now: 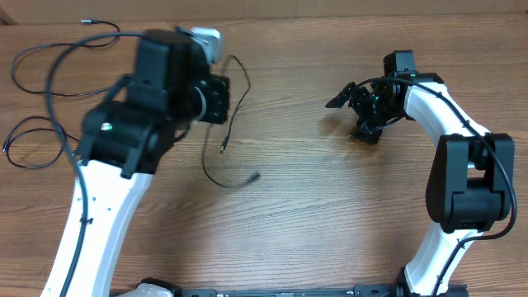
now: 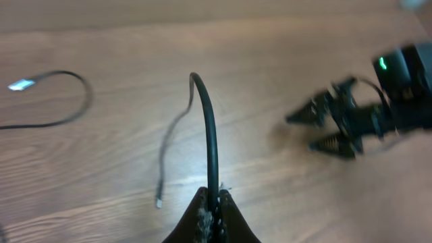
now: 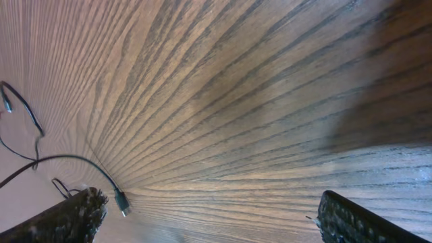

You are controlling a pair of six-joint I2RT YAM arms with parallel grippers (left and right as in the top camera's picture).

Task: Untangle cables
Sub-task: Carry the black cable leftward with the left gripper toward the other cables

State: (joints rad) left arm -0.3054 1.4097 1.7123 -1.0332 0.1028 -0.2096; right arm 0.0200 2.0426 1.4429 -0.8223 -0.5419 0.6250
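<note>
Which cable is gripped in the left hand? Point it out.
The cable arching up out of the shut left hand, its far end drooping to the table. The other cables lie loose, untouched.

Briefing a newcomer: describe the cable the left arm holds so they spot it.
Follow the left arm to its shut left gripper. The held cable arches out between the fingers, then drops to a small plug end. Unlike the silver-tipped strand lying flat beside it, it alone is pinched.

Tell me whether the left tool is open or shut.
Shut: the left tool pinches a thin black cable, which arches away from its closed tips in the left wrist view.
</note>
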